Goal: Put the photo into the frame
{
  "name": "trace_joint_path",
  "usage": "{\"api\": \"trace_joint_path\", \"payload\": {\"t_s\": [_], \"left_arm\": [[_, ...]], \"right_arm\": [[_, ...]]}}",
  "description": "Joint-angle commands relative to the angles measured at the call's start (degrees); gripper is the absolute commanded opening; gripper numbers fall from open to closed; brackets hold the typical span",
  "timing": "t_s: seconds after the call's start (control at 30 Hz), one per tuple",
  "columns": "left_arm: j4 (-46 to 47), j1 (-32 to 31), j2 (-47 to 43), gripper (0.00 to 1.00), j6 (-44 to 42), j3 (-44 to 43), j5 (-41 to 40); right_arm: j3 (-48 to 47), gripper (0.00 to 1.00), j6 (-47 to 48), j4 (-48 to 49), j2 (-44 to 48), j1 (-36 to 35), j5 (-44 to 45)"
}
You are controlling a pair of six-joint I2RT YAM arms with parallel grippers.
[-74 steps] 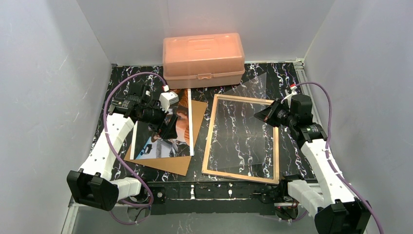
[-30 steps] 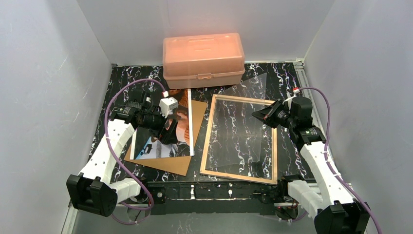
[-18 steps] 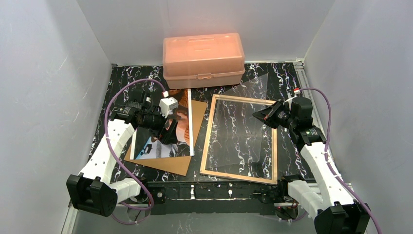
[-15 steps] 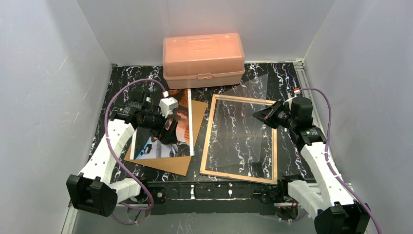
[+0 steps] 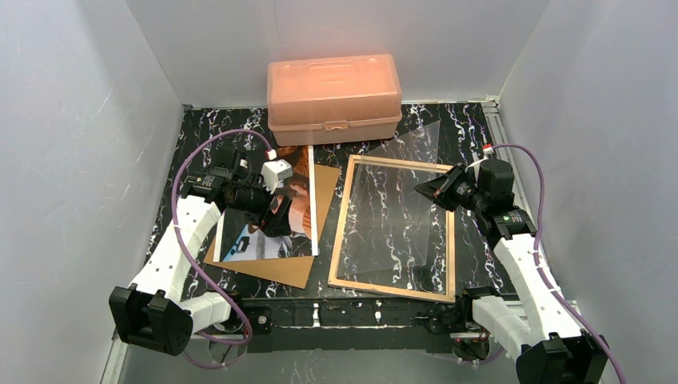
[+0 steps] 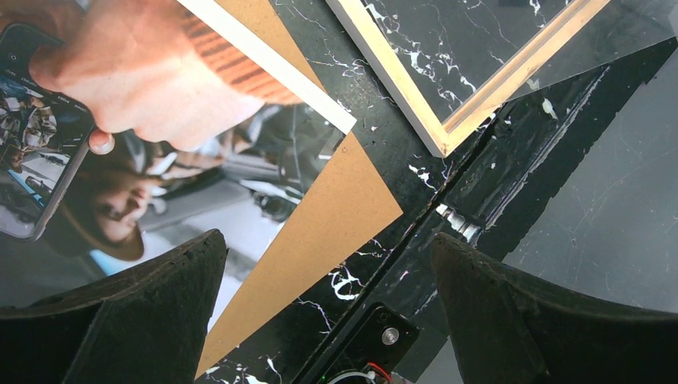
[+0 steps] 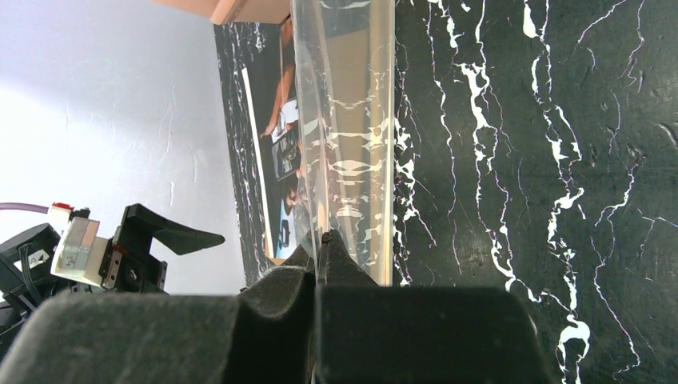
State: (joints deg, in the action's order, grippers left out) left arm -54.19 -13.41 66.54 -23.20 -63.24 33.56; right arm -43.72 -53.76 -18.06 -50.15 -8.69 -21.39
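Change: almost nothing has moved over the last half-second. Since the earliest view, the frame has slid slightly left.
Left fingers: spread wide and holding nothing, they hover above the photo's right part.
Photo: lies flat and picture side up on a brown backing board, just left of the frame and outside it. In the wrist view it runs beneath the left-hand finger.
Surroundings: an orange box stands at the far edge of the surface.
In the way: a clear sheet hangs tilted over the frame's opening.
Right fingers: clenched on the clear sheet's edge, above the frame's right side.
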Motion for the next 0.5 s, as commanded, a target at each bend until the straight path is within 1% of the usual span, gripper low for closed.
{"api": "trace_joint_path", "payload": {"t_s": [0.0, 0.47], "left_arm": [[-1.0, -0.3, -1.5, 0.98, -0.9, -1.2, 0.2], [-1.1, -0.3, -1.5, 0.99, -1.0, -1.9, -0.4]], "right_arm": [[-3.4, 0.01, 0.5, 1.9, 0.9, 0.1, -1.8], [1.2, 0.01, 0.5, 5.3, 1.1, 0.1, -3.1]]}}
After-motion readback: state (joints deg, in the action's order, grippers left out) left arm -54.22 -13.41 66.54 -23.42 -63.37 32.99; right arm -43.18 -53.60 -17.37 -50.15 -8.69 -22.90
